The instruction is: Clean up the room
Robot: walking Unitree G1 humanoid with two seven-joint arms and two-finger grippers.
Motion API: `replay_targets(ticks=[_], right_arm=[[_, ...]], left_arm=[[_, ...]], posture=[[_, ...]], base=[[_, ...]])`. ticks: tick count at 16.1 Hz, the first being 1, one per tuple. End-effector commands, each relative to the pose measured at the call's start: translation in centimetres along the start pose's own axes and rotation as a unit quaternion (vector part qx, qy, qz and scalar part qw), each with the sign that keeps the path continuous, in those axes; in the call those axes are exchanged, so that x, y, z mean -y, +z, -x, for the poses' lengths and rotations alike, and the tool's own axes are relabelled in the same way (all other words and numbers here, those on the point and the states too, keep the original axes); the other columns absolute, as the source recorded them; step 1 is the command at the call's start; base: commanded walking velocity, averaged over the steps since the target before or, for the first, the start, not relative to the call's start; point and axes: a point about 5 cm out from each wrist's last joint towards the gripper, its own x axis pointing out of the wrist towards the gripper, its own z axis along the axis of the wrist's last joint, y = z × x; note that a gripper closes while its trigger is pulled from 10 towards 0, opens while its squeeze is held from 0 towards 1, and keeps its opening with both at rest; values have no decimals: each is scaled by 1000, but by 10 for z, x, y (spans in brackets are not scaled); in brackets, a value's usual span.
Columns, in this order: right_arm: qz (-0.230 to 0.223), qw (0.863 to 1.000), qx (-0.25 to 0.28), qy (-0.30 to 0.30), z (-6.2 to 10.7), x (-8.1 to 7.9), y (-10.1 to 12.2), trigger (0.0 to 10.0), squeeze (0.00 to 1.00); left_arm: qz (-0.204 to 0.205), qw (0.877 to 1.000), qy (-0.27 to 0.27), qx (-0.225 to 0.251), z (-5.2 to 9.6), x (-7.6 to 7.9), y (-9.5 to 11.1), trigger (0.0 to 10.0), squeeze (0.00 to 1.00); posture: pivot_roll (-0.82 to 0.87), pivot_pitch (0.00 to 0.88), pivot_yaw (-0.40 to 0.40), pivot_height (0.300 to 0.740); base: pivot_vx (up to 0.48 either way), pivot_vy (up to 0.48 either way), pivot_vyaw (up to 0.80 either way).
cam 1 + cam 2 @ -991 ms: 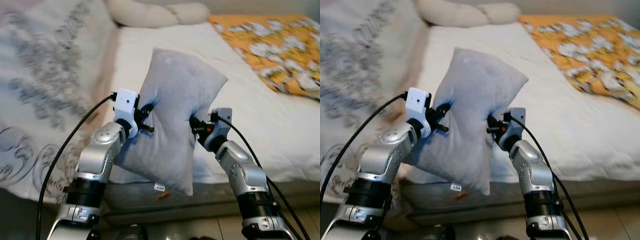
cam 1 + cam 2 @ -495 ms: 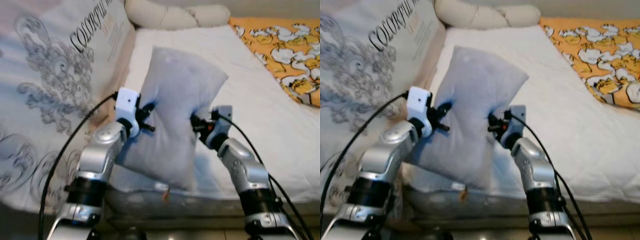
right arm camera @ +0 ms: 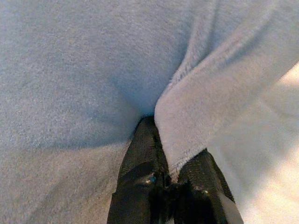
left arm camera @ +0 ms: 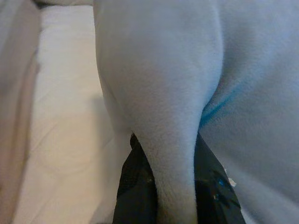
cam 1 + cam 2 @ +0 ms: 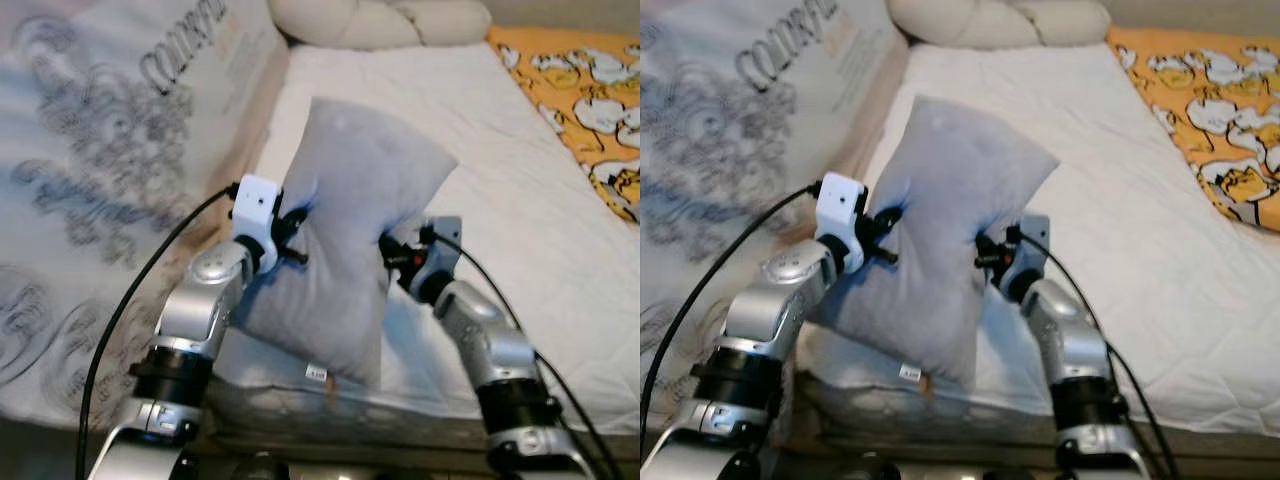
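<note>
One patterned grey-and-white quilt [image 5: 90,170] is seen at 9 o'clock, lying over the bed's left side. One grey pillow [image 5: 345,240] is held upright at centre above the white mattress [image 5: 520,230] edge. It is pinched at 9 o'clock by the left gripper [image 4: 170,186] and at 3 o'clock by the right gripper [image 3: 173,179], each clamped on a fold. One cream cushion [image 5: 380,20] is seen at 12 o'clock, one orange blanket [image 5: 590,90] at 2 o'clock.

Pale grey-blue pillow [image 5: 355,230]; white sheet [image 5: 520,200]; orange blanket [image 5: 585,90] with white cartoon figures; cream bolster [image 5: 380,20]; whitish cover [image 5: 110,150], seemingly grey scrollwork and dark lettering.
</note>
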Motion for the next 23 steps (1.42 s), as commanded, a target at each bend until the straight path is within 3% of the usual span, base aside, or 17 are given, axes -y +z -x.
replay_targets(ticks=[1,2,3,5,6,8,11,13,15,16,19,23], right_arm=[[-21,999,13,-33,1,7,1,10000,780],[-33,998,18,-57,2,14,1,10000,1000],[-13,995,23,-98,6,26,2,10000,1000],[-7,994,34,-100,10,32,4,10000,1000],[17,994,41,-99,13,34,6,10000,1000],[77,996,29,-26,17,25,8,10000,1000],[87,995,31,47,22,14,10,10000,1000],[125,981,11,150,39,4,15,10000,1000],[135,976,10,171,46,4,18,10000,1000],[146,970,11,193,53,2,24,10000,1000],[156,965,10,212,62,-2,32,10000,1000],[166,949,-10,269,82,-23,35,10000,1000]], left_arm=[[-20,1000,-5,19,-4,1,13,10000,0],[-25,1000,-4,13,-6,0,12,10000,0],[-34,999,-7,11,-10,-1,13,10000,0],[-48,999,-7,8,-17,-6,16,10000,0],[-58,998,-3,6,-23,-11,18,10000,0],[-104,994,24,-11,-32,-24,15,10000,0],[-133,990,33,-18,-35,-32,16,10000,0],[-174,982,61,-29,-35,-55,31,10000,0],[-183,979,79,-27,-33,-66,39,10000,0],[-188,976,109,-20,-28,-80,50,10000,0],[-194,972,132,-17,-23,-92,59,10000,0],[-217,958,164,-87,-14,-104,26,10000,0]], posture=[[-9,0,46,740],[-9,0,46,740],[-9,0,46,740],[-24,0,55,740],[-35,0,64,740],[-61,0,80,740],[-75,0,87,740],[-122,0,108,740],[-138,0,111,740],[-152,0,114,740],[-182,0,111,740],[-239,0,92,740]], base=[[0,0,0],[0,0,0],[0,0,0],[0,0,0],[0,0,0],[0,0,0],[0,0,0],[0,0,0],[0,0,0],[0,0,0],[0,0,0],[0,0,0]])
